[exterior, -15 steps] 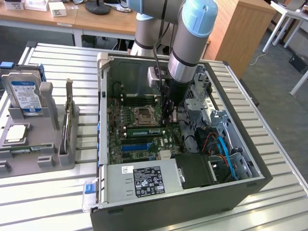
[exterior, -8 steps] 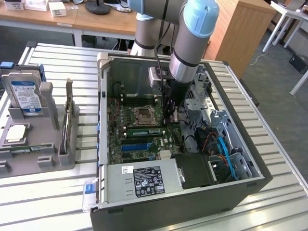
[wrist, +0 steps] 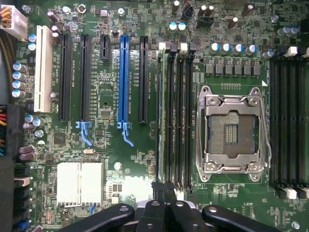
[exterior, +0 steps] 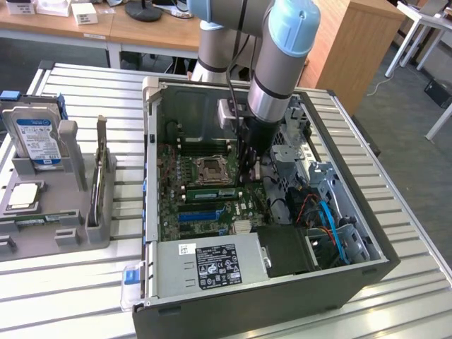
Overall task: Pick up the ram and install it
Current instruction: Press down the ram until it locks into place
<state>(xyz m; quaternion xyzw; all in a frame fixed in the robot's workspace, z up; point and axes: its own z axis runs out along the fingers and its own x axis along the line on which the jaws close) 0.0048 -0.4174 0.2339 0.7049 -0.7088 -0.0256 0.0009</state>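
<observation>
The ram (exterior: pixel 208 192), a long thin green stick, sits along a memory slot just in front of the empty processor socket (exterior: pixel 210 169) inside the open computer case (exterior: pixel 152 176). My gripper (exterior: pixel 247 176) hangs on the arm inside the case at the end of that stick toward the exterior view's right. In the wrist view my gripper (wrist: pixel 164 191) is shut, its black fingers pressed together with nothing showing between them, right over one end of the row of black memory slots (wrist: pixel 176 116) beside the socket (wrist: pixel 234 133).
A grey fixture (exterior: pixel 70 148) at the exterior view's left holds a hard drive (exterior: pixel 39 141), a square silver chip (exterior: pixel 21 196) and another green stick (exterior: pixel 32 219). The power supply (exterior: pixel 212 265), drive cage and cables (exterior: pixel 325 219) crowd the case. A blue slot (wrist: pixel 124 72) runs beside the memory slots.
</observation>
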